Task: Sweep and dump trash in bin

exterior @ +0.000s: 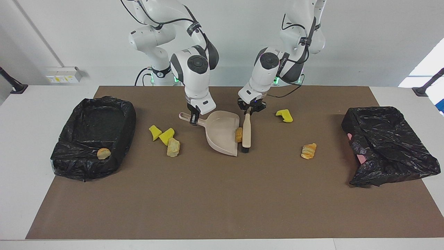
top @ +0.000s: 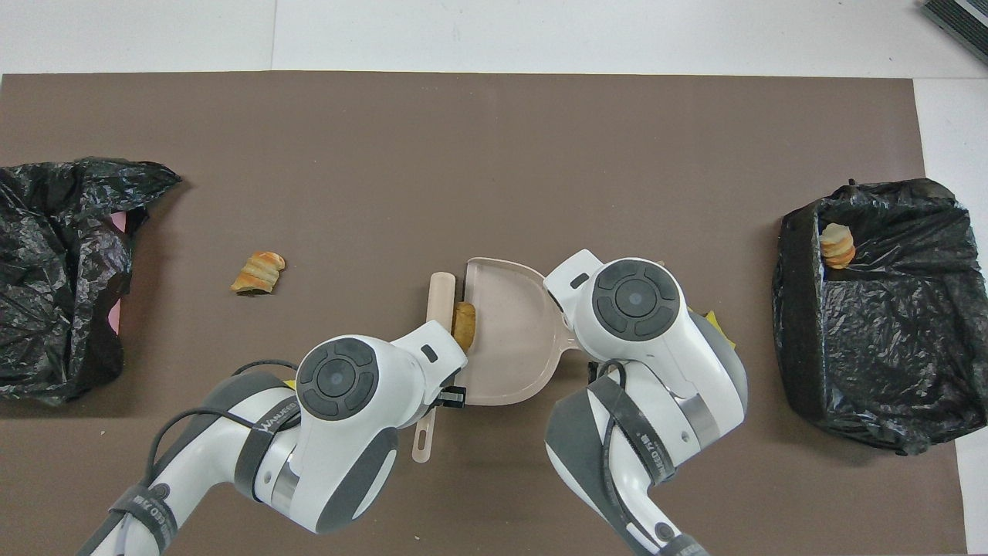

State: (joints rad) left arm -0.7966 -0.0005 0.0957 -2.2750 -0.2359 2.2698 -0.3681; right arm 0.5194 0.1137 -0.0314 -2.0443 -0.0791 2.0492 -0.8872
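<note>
At the right arm's end of the brown surface [exterior: 215, 201] sat a black-lined bin [exterior: 66, 152] with one tan bread-like lump [exterior: 103, 153] in it. Beside it, toward the middle, lay two yellow foam chunks [exterior: 161, 134] and a pale bread piece [exterior: 173, 147], close together. In the middle, the right gripper [exterior: 193, 118] had its fingers clamped on the handle of the beige dustpan [exterior: 222, 133], whose pan rested on the surface. Just beside it, the left gripper [exterior: 252, 109] had its fingers clamped on the handle of the brush [exterior: 246, 133], and a golden lump [exterior: 238, 135] sat at the pan's open edge, touching the brush. Toward the left arm's end lay another yellow chunk [exterior: 284, 116], a croissant-like piece [exterior: 308, 151] farther from the robots, and then a crumpled black bag [exterior: 388, 146].
</note>
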